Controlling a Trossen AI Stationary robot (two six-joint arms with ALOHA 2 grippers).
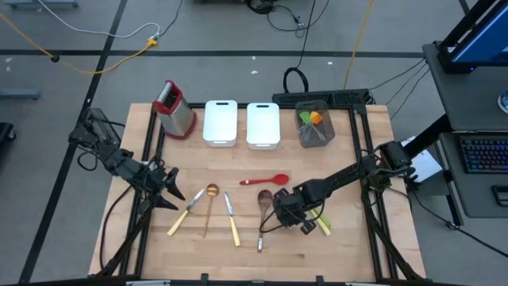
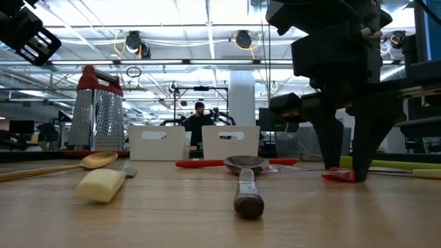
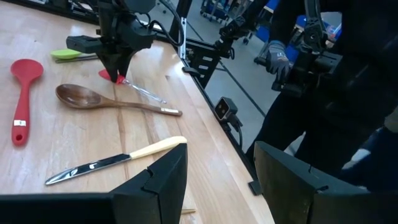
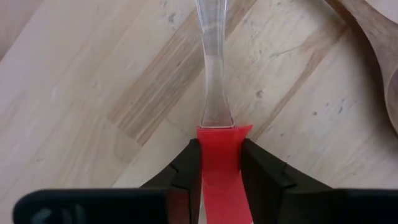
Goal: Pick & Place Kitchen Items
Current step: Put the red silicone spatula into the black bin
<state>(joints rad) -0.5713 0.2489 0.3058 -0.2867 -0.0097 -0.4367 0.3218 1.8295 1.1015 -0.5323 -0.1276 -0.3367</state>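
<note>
A grey floor [image 1: 222,32] lies around the wooden table [image 1: 238,262], crossed by dark tape lines and a yellow cable [image 1: 103,63]. Right of the table, a desk carries a keyboard [image 1: 484,155] and a blue-lit screen [image 1: 484,28]. At table height, the far room is an open hall with ceiling strip lights [image 2: 179,31], round hanging fixtures [image 2: 241,39] and a white column [image 2: 241,96]. A person in dark clothes [image 2: 198,124] stands far back among metal frames.
</note>
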